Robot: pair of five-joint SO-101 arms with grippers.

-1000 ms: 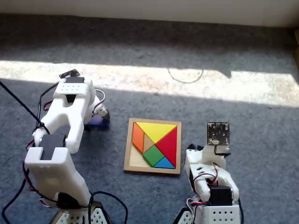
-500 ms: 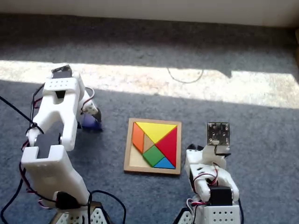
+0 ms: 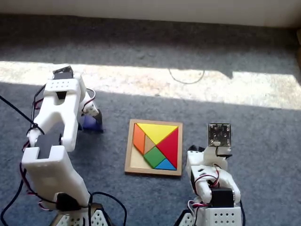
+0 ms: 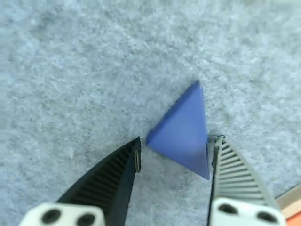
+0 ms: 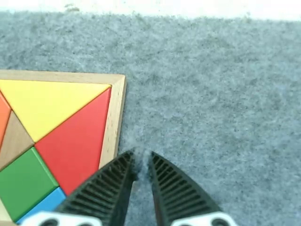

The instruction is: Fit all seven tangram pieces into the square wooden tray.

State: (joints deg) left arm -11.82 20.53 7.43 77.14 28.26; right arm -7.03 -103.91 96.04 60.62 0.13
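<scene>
Left gripper (image 4: 176, 148) is low over the carpet (image 3: 225, 70), left of the tray (image 3: 153, 173) and well apart from it. Jaws released, straddling the dark blue triangle (image 4: 181, 125). One jaw looks to be just touching an edge of the piece; the other is just beside a corner, not a flat. The piece lies flat on the carpet.

Right gripper (image 5: 141, 157) is parked just right of the tray's right rim, jaws clenched on nothing.

Tray holds six pieces: yellow (image 3: 156, 132), red (image 3: 170, 147), orange (image 3: 138, 139), tan (image 3: 148, 142), green (image 3: 154, 156), light blue (image 3: 165, 164). The bare slot (image 3: 136, 163) is at the near-left corner, so my read is that the dark blue triangle is the last piece.

For the grasp:
- A corner-against-edge pinch will likely spin the piece out. Rotate the wrist so one jaw seats on a flat edge and the other backs the opposite corner squarely.
- Go down far enough to catch the thin side; the carpet pile gives a little.
- Close slowly and check that the piece isn't tilting.
- Set yaw to match the slot before lowering, enter at a slight angle, then release and nudge flat.
- Watch the neighbours: bumping orange or green would lift them.
</scene>
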